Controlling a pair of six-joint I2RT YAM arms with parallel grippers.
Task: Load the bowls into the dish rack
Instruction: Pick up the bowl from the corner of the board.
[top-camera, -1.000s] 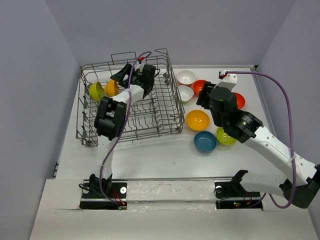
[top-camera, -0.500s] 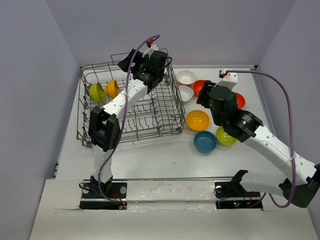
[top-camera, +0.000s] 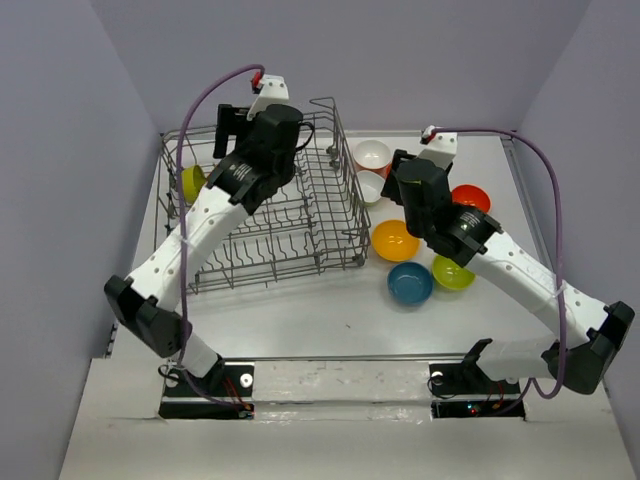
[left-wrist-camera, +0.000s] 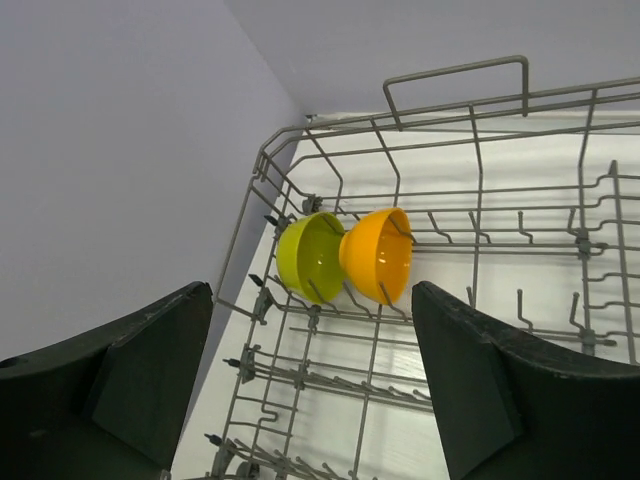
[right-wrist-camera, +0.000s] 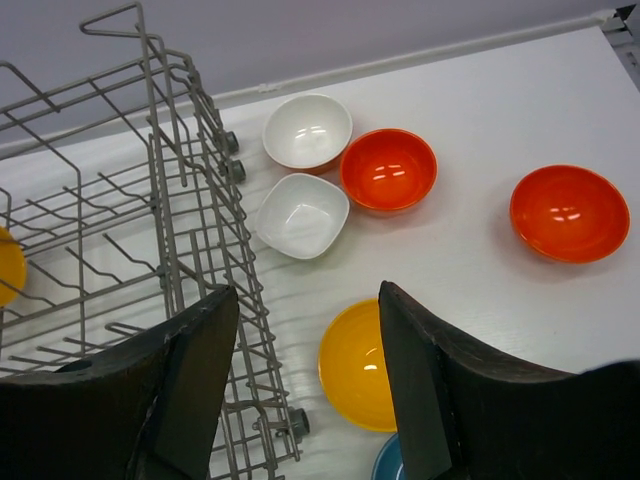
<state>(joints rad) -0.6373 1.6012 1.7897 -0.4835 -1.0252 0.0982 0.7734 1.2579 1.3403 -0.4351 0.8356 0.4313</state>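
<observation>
Left tool (left-wrist-camera: 312, 345) wide above dish rack (left-wrist-camera: 455, 70)

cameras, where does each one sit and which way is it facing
Top external: above and behind the robot, looking down on the table; both arms show, reaching over the dish rack and loose bowls.
Left wrist: over the rack, facing down at the lime green bowl and orange-yellow bowl inside; open left gripper at the bottom.
Right wrist: facing down at the rack's side and two white bowls; open right gripper at the bottom.
Shared: all three show the rack.
</observation>
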